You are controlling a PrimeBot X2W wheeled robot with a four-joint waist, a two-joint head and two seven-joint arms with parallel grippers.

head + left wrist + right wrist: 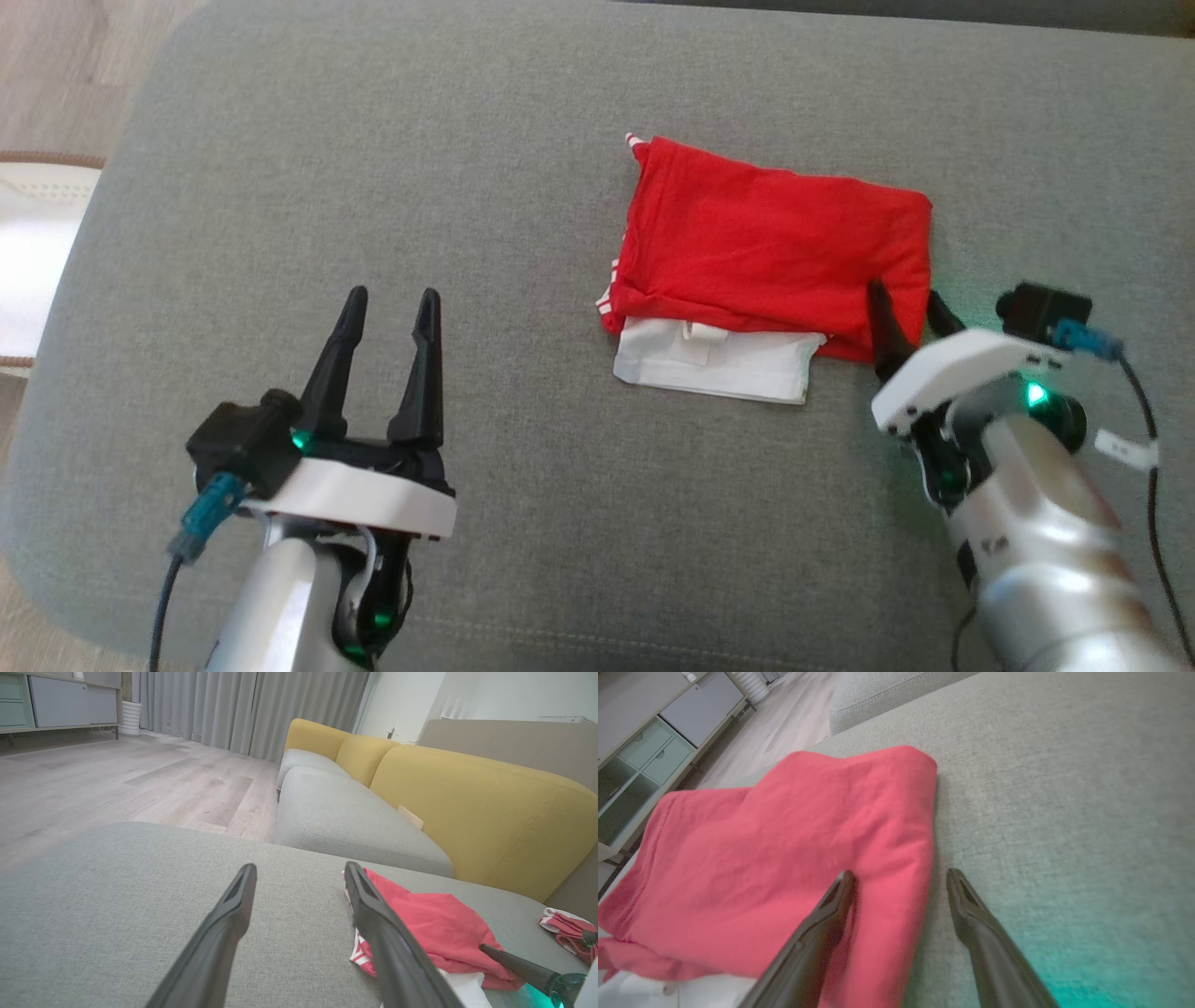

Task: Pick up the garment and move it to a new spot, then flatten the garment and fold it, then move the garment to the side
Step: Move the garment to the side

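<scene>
The head view is laying out the whole arrangement: the folded garment [775, 252], red on top with white peeking out along its near edge, is lying right of centre on the grey cushion [420, 168]. The left gripper [392, 297] is hovering well apart from it over bare fabric, and the right gripper [904, 294] is reaching in at its near right corner. The left wrist view is adding the room beyond: a yellow sofa [467, 802], a wooden floor [117, 779], curtains [243, 709], and a second red-and-white cloth [567, 928] that the frame's right edge is cutting off. The right wrist view, somewhat blurred, is showing one finger lying over the red fabric and the other over the cushion, straddling the garment's side edge; whether either is touching is hard to make out. In the head view the right gripper's white housing is hiding the lower part of its fingers. Both pincers are standing wide, neither clamping anything. The left forearm is rising from the bottom edge with its fingers pointing away, and the right one is angling in from the lower right.
</scene>
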